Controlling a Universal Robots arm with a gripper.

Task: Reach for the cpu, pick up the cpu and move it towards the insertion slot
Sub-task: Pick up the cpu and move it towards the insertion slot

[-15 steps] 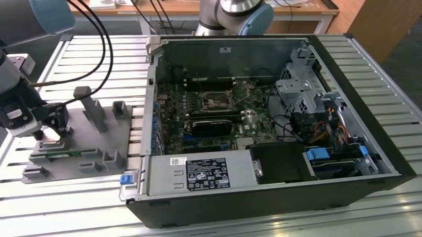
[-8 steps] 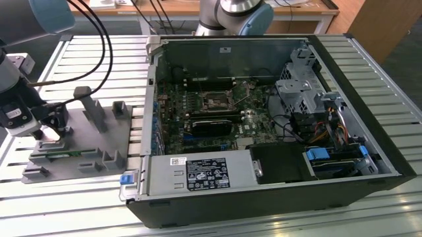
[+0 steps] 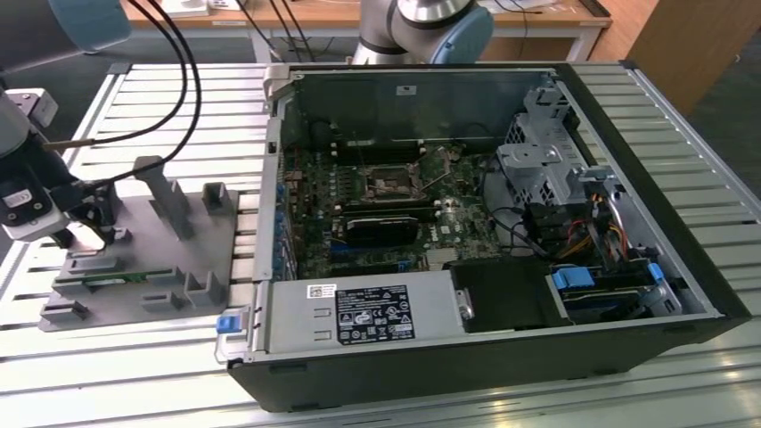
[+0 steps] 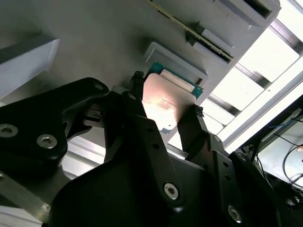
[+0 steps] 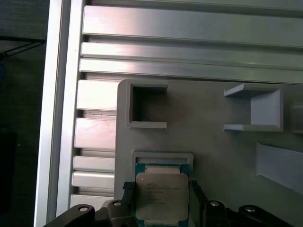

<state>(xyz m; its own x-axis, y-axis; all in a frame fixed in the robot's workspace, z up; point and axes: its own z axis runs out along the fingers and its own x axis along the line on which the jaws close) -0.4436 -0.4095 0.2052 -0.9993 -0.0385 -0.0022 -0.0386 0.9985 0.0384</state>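
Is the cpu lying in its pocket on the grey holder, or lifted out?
In the pocket: in the first wrist view the cpu lies flat against the raised frame of the grey holder.

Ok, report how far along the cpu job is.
Reach done: the gripper straddles the cpu, seated in a pocket of the grey holder. In hand: the pick-up, grip not confirmable. Left: the cpu is not yet lifted or near the insertion slot inside the case.
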